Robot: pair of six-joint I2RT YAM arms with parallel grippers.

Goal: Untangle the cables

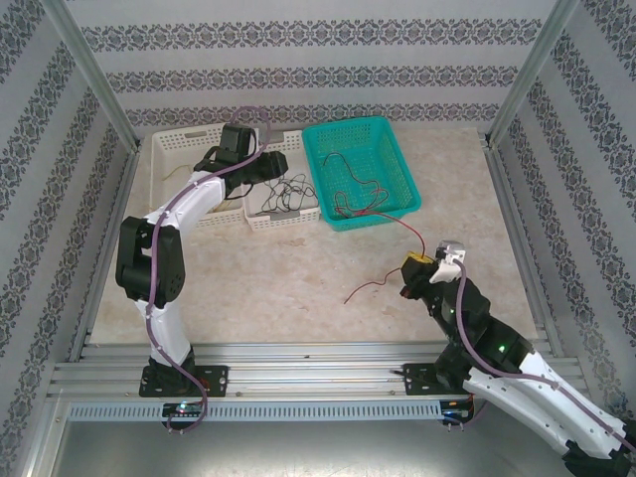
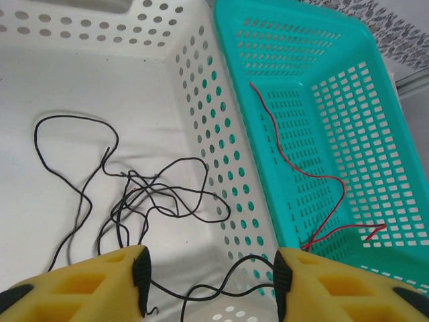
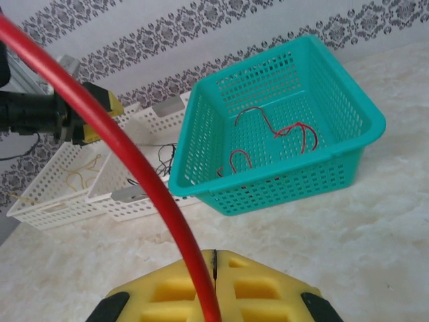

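Spanning the scene, a marble bench (image 1: pixel 298 278) carries a teal basket (image 3: pixel 268 181) and a white basket (image 2: pixel 194 87) side by side. The left fingers (image 2: pixel 211 285) hang spread above the white basket, gripping nothing. A knot of black cables (image 2: pixel 154 194) lies just ahead of them, and one strand crosses the gap between them. The right fingers (image 3: pixel 214 265) are pressed together on a red cable (image 3: pixel 134 154), with the teal basket well ahead, where loose red strands (image 3: pixel 281 127) lie. This red cable probably belongs there too. It likely needs a slow, high carry, so the trailing end clears the rim before release.
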